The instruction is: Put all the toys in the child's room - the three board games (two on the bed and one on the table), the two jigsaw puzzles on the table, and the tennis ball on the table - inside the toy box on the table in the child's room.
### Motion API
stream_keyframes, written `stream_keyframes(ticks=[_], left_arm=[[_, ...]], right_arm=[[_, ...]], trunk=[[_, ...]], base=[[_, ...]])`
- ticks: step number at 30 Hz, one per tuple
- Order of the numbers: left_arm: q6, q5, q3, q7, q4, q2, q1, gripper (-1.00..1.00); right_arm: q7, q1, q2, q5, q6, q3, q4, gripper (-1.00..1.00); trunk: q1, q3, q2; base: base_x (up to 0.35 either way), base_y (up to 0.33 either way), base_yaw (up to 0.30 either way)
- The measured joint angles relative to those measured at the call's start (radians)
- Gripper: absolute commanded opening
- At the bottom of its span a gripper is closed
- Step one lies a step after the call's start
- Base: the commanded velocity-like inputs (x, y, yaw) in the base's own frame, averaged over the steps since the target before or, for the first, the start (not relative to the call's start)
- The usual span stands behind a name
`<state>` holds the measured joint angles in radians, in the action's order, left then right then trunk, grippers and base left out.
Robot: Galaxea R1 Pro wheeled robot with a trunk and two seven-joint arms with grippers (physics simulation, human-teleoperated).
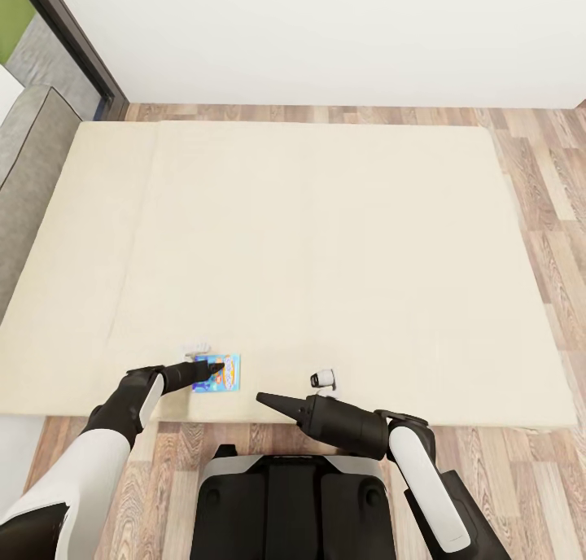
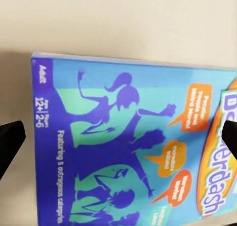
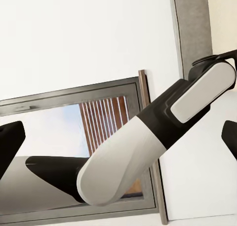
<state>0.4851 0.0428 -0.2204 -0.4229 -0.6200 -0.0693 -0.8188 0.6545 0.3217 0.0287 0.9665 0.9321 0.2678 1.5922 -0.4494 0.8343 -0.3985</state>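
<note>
Bed (image 1: 325, 242), beige, takes up most of the room w/ wood floor (image 1: 537, 177) around it. Blue board game (image 1: 220, 374) lies flat near its front edge. Left gripper (image 1: 213, 370) sits over the game, fingers (image 2: 11, 139) spread either side, not clamped. Right gripper (image 1: 262, 397) hangs nearby, parted, holding nothing.

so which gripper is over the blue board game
The left gripper: its tips hang over the blue board game near the bed's front edge. The right gripper sits off to the side, with a small white object near it on the mattress edge.
</note>
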Motion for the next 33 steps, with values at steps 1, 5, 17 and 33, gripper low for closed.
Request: stream_keyframes(ticks=[1, 5, 17, 33], left_arm=[[0.001, 0.000, 0.000, 0.000, 0.000, 0.000, 0.000, 1.00], [0.009, 0.000, 0.000, 0.000, 0.000, 0.001, 0.000, 1.00], [0.052, 0.000, 0.000, 0.000, 0.000, 0.000, 0.000, 1.00], [0.078, 0.000, 0.000, 0.001, 0.000, 0.001, 0.000, 1.00]], right_arm=[[0.000, 0.000, 0.000, 0.000, 0.000, 0.000, 0.000, 1.00], [0.000, 0.000, 0.000, 0.000, 0.000, 0.000, 0.000, 1.00], [0.000, 0.001, 0.000, 0.000, 0.000, 0.000, 0.000, 1.00], [0.000, 0.001, 0.000, 0.000, 0.000, 0.000, 0.000, 1.00]], trunk=[[0.000, 0.000, 0.000], [0.000, 0.000, 0.000], [0.000, 0.000, 0.000], [0.000, 0.000, 0.000]], base=[[0.000, 0.000, 0.000], [0.000, 0.000, 0.000], [0.000, 0.000, 0.000], [-0.030, -0.045, 0.000]])
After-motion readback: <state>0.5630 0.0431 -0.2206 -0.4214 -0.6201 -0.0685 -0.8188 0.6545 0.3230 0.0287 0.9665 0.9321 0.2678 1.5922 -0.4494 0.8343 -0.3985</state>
